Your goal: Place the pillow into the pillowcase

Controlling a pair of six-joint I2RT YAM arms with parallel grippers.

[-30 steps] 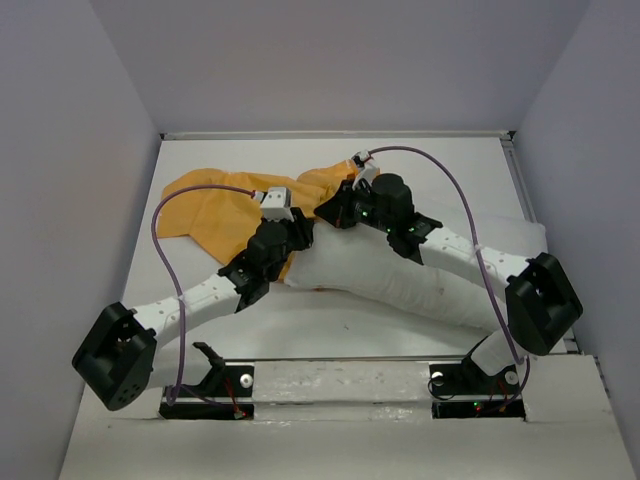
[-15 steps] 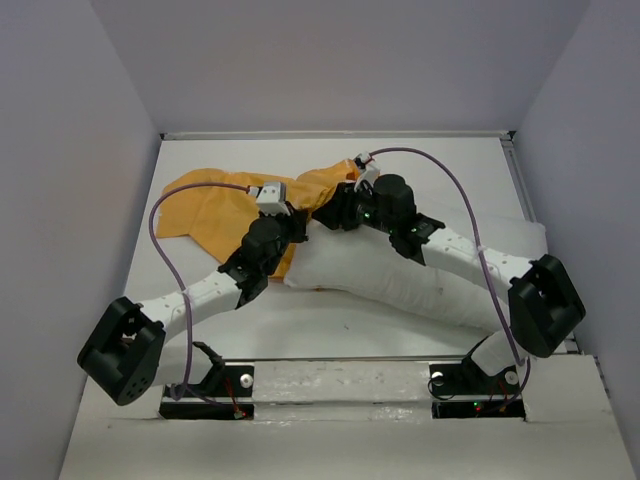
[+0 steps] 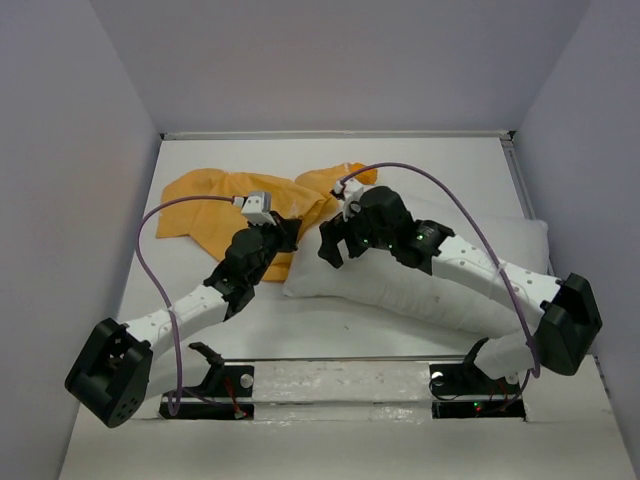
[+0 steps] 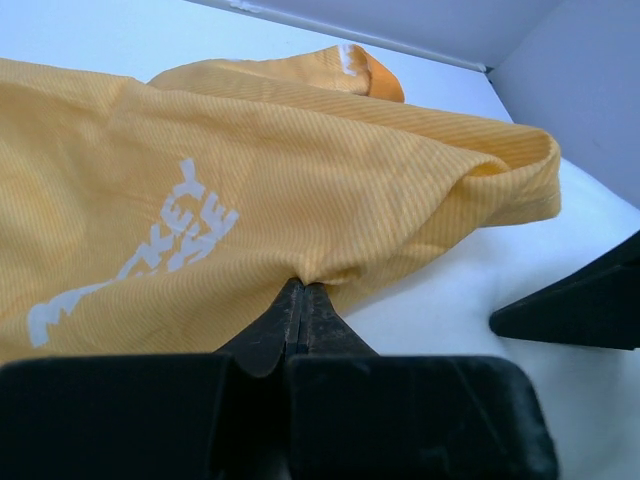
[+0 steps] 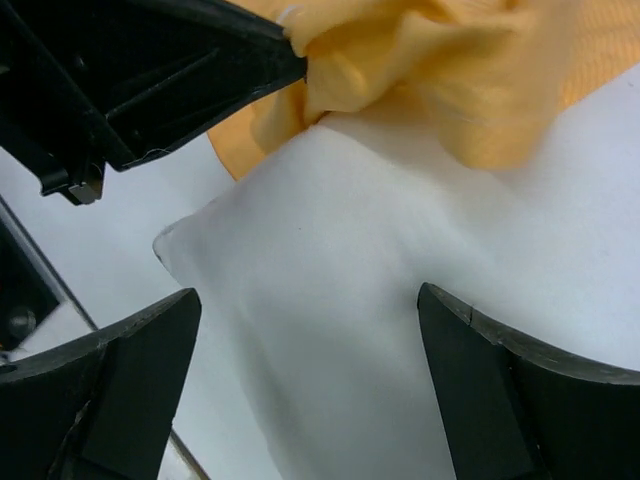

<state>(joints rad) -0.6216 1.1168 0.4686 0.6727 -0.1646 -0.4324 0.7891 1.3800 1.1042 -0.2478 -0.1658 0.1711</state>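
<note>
Overlapping the pillow's point(image 3: 400, 285) left end and spreading left of it: pillowcase point(image 3: 215, 205). Leaving bare table point(image 3: 420, 165) beyond pillow's far edge. Pinching pillowcase fold in closed left gripper point(image 4: 303, 298); hanging right gripper point(image 5: 310, 385) wide open over pillow's left corner, gripping nothing.

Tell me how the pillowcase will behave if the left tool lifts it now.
Probably floppy: the pillowcase folds and puckers where the left tool pinches it. Likely light: thin fabric draped over the pillow. It may slip free, as only a small fold is gripped.

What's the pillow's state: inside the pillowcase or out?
Out. The white pillow lies bare; the orange pillowcase sits crumpled beside it, just overlapping its edge.
</note>
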